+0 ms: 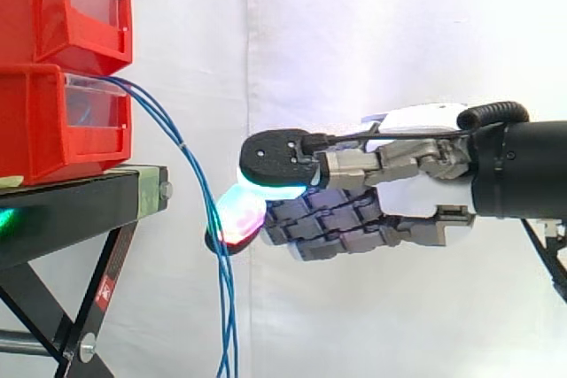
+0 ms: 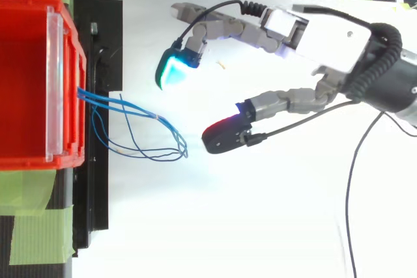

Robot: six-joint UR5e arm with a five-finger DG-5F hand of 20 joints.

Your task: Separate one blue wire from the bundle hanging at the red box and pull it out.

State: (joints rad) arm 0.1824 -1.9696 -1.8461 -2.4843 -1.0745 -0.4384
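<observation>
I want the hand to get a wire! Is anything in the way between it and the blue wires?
No, nothing visible is. The hand is open, its fingertips right beside the blue wires hanging from the red box, only bare space between.

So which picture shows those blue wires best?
Side view: the blue wires hang from the lower red bin down past the hand. The top view foreshortens them into short loops beside the bin.

Black stand (image 1: 80,196) on crossed legs, silver bolt (image 1: 166,189) at its front edge; green tape (image 2: 36,232) strips across the stand top; upper red bin (image 1: 84,6), clear front panel; white curtain (image 1: 372,33) behind; small pale scrap (image 2: 222,65) on white ground
</observation>
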